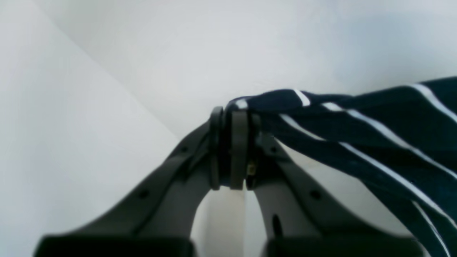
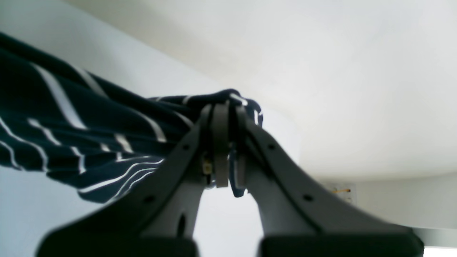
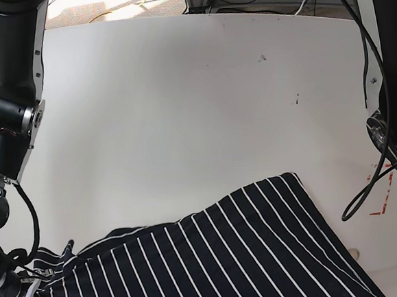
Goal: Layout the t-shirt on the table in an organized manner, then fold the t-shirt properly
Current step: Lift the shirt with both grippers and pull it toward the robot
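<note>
The t-shirt (image 3: 221, 257) hangs in the air above the near part of the worktop (image 3: 181, 102), spread from the near corner on the base view's left across to the near right, where it runs out of the picture. It is not flat: the cloth rises in a slant with loose folds, and its far hem sits as a tilted edge well short of the middle of the worktop.

Both arms hold it. The left gripper (image 1: 234, 121) has its fingers (image 1: 238, 150) pressed together on a bunched bit of the shirt's edge, the striped cloth trailing away to one side. The right gripper (image 2: 225, 117) pinches another gathered lump the same way, a small tail of cloth poking out below its fingers (image 2: 220, 150). In the base view only the right gripper shows, low at the near left corner; the left one is out of that frame.

The shirt looks light, thin and wholly limp. It drapes and sags between the two grips and holds no shape of its own, so it will likely follow any pull and wrinkle wherever it goes slack. It does not look slippery or fragile, though a thin pinch could slide out if tugged hard.

The best holds are probably at the hem corners or shoulder seams, one in each gripper, kept well apart so the cloth stays taut while it is laid down. Which corners are held now cannot be told, since the cloth is bunched at both grips.
</note>
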